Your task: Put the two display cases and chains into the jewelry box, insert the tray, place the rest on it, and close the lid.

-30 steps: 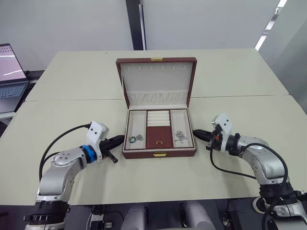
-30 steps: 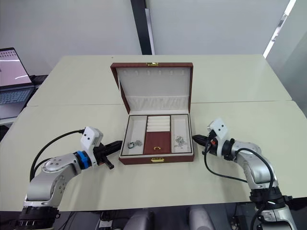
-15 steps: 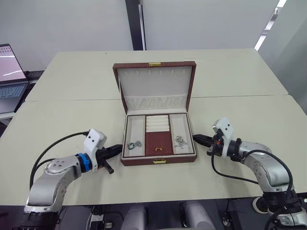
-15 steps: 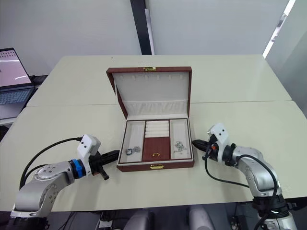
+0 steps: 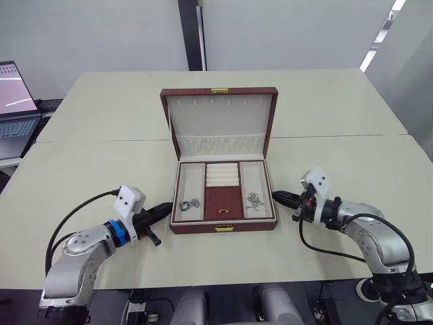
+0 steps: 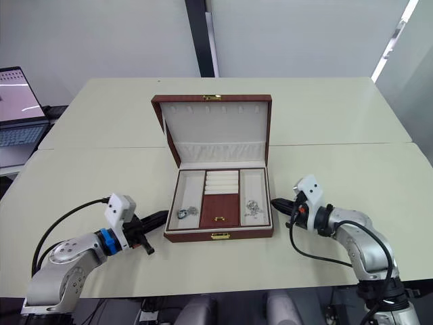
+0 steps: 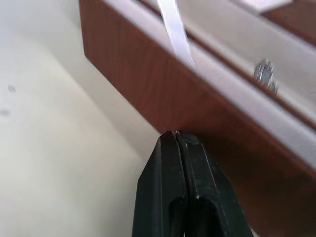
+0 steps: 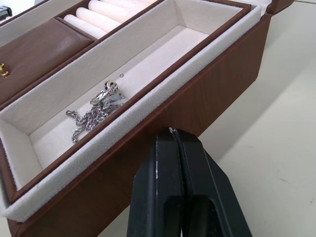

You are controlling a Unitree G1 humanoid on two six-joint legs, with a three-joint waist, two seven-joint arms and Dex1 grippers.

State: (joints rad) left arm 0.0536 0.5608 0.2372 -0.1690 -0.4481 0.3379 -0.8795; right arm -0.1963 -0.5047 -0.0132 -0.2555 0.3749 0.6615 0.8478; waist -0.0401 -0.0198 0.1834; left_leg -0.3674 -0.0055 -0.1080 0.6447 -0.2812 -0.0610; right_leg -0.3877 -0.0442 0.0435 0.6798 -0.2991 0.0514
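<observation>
From the head views, the jewelry box sits at the table's centre with the lid standing open at 12 o'clock and the tray already seated inside. Small pieces of jewellery lie in the tray's left and right end sections. The left gripper is at the box's 9 o'clock, the right gripper at its 3 o'clock, both just beside the side walls and holding nothing. What seems left is closing the lid. The risk is that both grippers sit low at the base, so a nudge there would slide or skew the box rather than swing the lid; a lid dropped freely could also slam and jolt the jewellery.

In the left wrist view, that gripper's black fingers are pressed together, empty, their tips at or almost at the box's reddish-brown wall.

In the right wrist view, the fingers are likewise clenched on nothing, close to the box wall, with a chain lying in the cream section beyond.

No brand, label or writing is readable anywhere.
</observation>
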